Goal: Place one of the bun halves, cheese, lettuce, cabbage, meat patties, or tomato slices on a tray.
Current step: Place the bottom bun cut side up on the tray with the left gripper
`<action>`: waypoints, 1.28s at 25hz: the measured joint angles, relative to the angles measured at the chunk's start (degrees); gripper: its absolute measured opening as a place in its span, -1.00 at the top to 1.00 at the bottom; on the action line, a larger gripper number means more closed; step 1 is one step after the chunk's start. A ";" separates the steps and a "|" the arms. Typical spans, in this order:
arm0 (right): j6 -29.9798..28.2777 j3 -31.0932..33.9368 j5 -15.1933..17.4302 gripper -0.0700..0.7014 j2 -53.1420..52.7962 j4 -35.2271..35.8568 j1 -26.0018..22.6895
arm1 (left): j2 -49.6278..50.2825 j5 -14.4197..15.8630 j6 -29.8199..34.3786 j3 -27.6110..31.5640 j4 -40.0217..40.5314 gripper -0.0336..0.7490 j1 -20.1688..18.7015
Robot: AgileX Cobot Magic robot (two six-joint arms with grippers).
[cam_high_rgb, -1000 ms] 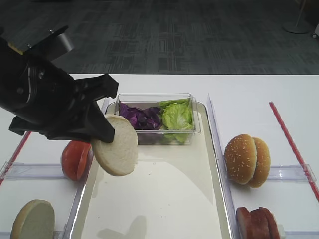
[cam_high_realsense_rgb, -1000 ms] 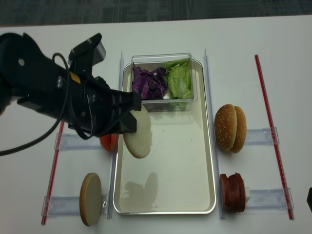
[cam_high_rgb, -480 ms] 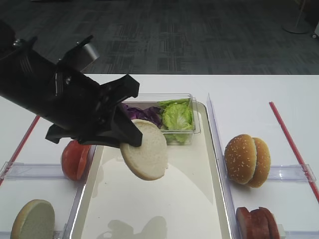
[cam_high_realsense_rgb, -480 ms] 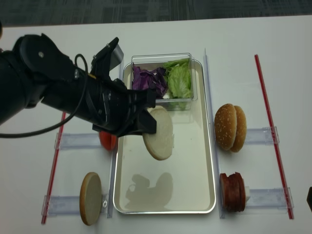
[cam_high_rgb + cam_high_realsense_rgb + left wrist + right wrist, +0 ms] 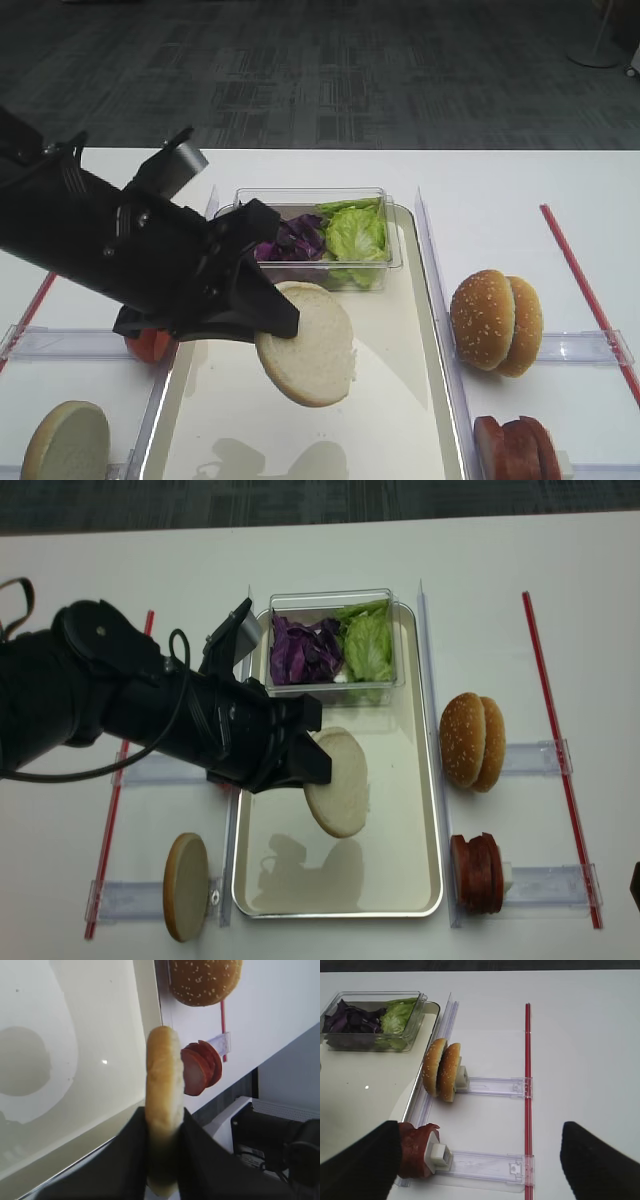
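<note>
White table [image 5: 520, 190], dark grey carpet [image 5: 330, 70] behind

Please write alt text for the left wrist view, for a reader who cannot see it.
The left gripper holds a bun half on edge above the tray. Beyond the tray's rim are a sesame bun and meat patties.

Setting: office or lab test space, staged as a food-assembly station. Evidence: white table [image 5: 500, 180]; dark patterned carpet tile [image 5: 330, 70] at 12 o'clock; clear acrylic holders [image 5: 490, 1086] and red strips [image 5: 528, 1070] at 3 o'clock; stand base [image 5: 597, 55] at 1 o'clock.
</note>
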 joint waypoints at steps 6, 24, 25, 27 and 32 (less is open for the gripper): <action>0.10 0.00 0.00 -0.88 0.00 0.00 0.00 | 0.00 1.65 8.91 4.11 -6.96 0.64 4.05; 0.10 0.00 0.00 -0.88 0.00 0.00 0.00 | 8.50 5.66 28.86 10.06 -24.24 0.64 5.93; 0.10 0.00 0.00 -0.88 0.00 0.00 0.00 | 9.33 5.66 29.34 10.06 -24.82 0.64 5.93; 0.10 0.00 0.00 -0.88 0.00 0.00 0.00 | 10.65 5.66 29.92 10.06 -25.37 0.64 5.93; 0.10 0.00 -0.11 -0.88 0.00 0.00 0.00 | 11.98 5.66 30.18 10.06 -25.61 0.64 5.93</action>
